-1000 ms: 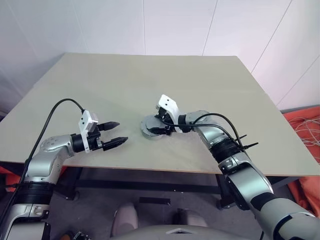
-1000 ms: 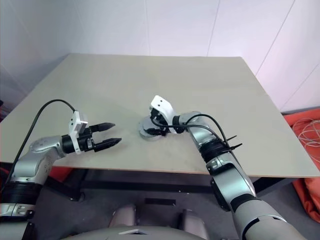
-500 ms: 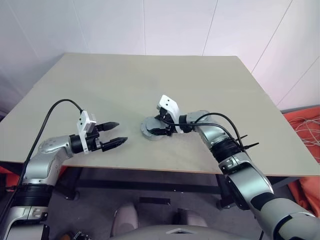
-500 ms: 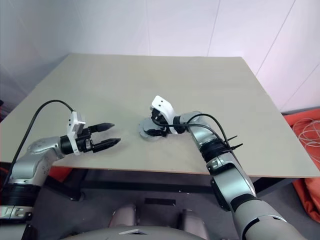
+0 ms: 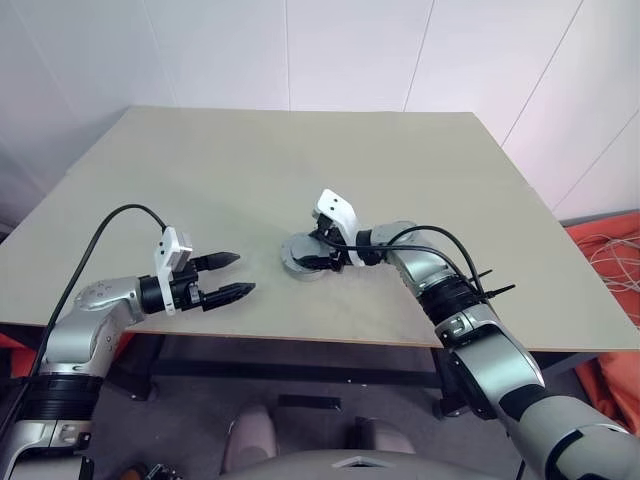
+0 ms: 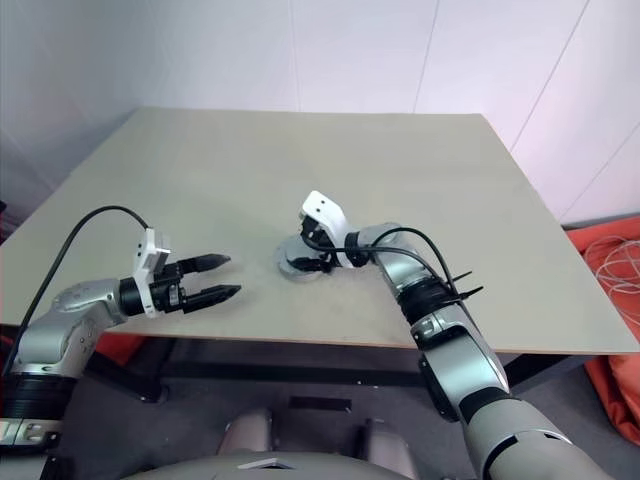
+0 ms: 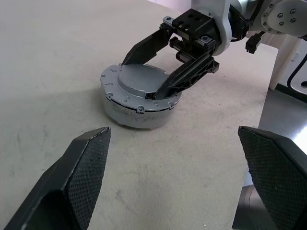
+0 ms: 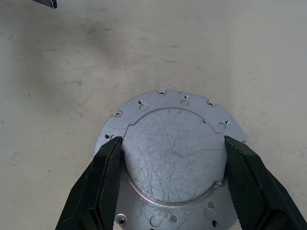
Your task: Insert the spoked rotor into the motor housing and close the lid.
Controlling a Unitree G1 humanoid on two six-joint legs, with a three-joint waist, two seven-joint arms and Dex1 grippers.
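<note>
Sitting near the middle of the pale beige surface, slightly toward the front edge, is the motor housing, a short round grey drum. Its top is covered by a flat silvery plate with small holes around the rim and a raised round centre; whether this plate is the lid cannot be told, and no copper windings show.

From the lower right of the head views the right arm reaches to the drum. The right gripper straddles its top, the two black fingers set on either side of the raised round centre. In the right wrist view the fingertips sit right at the edge of that raised part, one on each side; whether they press it or merely flank it is not clear.

At the lower left of the head views, the left gripper hangs over the surface just inside its front edge, pointing toward the drum yet well apart from it. Its fingers are spread wide with nothing between them. In the left wrist view its two dark textured fingertips frame the drum and the right gripper beyond.

A black cable loops up from the left arm.
</note>
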